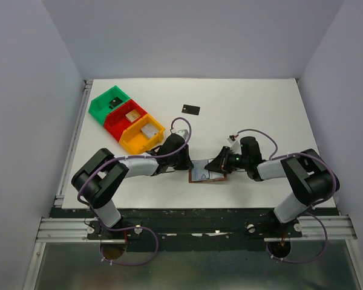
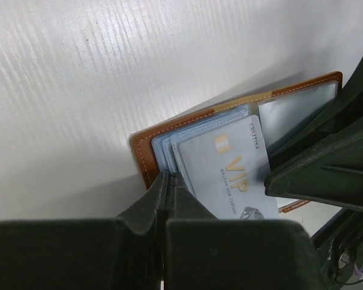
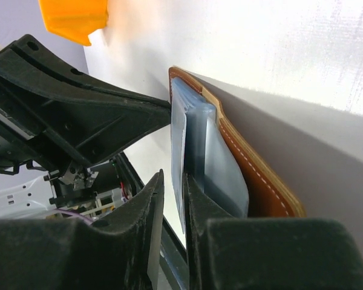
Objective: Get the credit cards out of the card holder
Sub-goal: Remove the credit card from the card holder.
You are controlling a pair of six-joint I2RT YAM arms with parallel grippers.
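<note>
We are pinning the card holder [image 2: 144,151] with the left gripper [image 2: 168,181] pressed together. The right gripper [image 3: 173,181], slightly spread, is straddling the silver-blue VIP card [image 2: 227,172] at its lower-right edge.

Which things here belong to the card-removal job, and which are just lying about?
Job: wallet, lying open; silver card in it; black card lying apart, farther back.
Lying about: green bin, red bin, yellow bin; white squares in the red and yellow ones.

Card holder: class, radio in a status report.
Left gripper shut on edge of card holder. Right gripper narrowly open astride silver-blue card. One black card out on table. Nothing blocking.
</note>
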